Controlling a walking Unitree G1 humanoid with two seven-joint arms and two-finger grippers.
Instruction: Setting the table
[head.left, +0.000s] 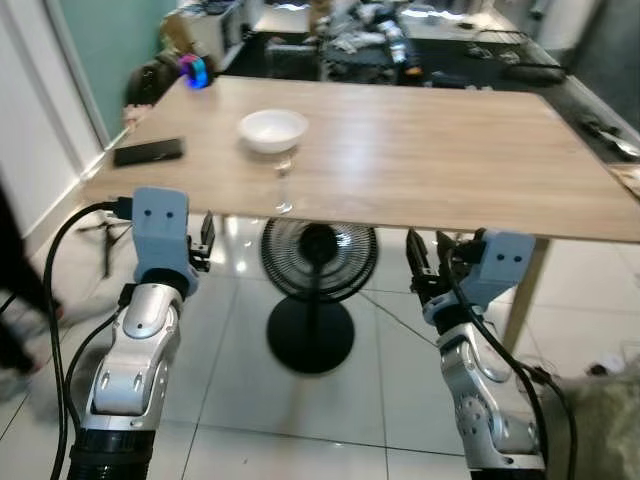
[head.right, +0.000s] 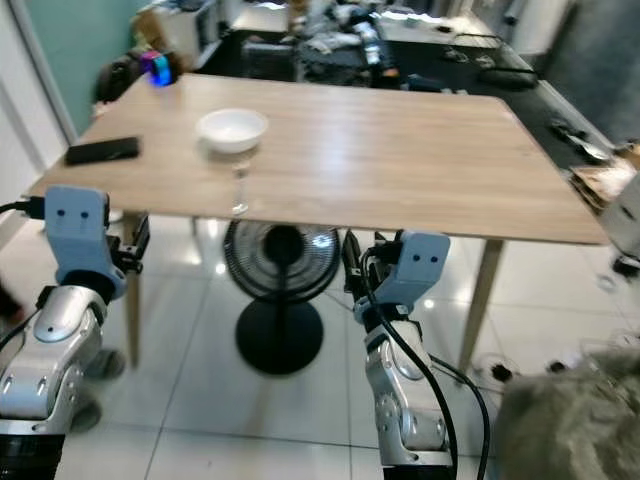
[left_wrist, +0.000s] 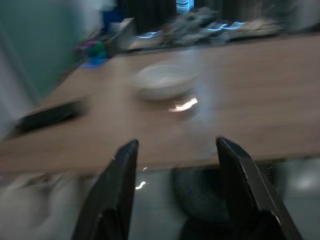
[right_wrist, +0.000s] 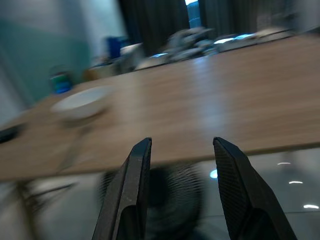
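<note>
A white bowl (head.left: 272, 128) sits on the left half of the wooden table (head.left: 430, 150). A spoon lies just in front of the bowl, close to the table's near edge. Both my arms are held below and in front of that edge, over the floor. My left gripper (left_wrist: 176, 148) is open with nothing between its fingers and points towards the bowl (left_wrist: 162, 80). My right gripper (right_wrist: 181, 144) is open and empty too, aimed at the table edge further right. In the head view the left gripper (head.left: 206, 240) and right gripper (head.left: 427, 256) are seen low, under the tabletop.
A black phone (head.left: 148, 151) lies at the table's left edge and a blue-purple object (head.left: 195, 72) at its far left corner. A black floor fan (head.left: 317, 262) stands under the table between my arms. A dark blurred shape (head.left: 12, 300), perhaps a person's leg, is at the far left.
</note>
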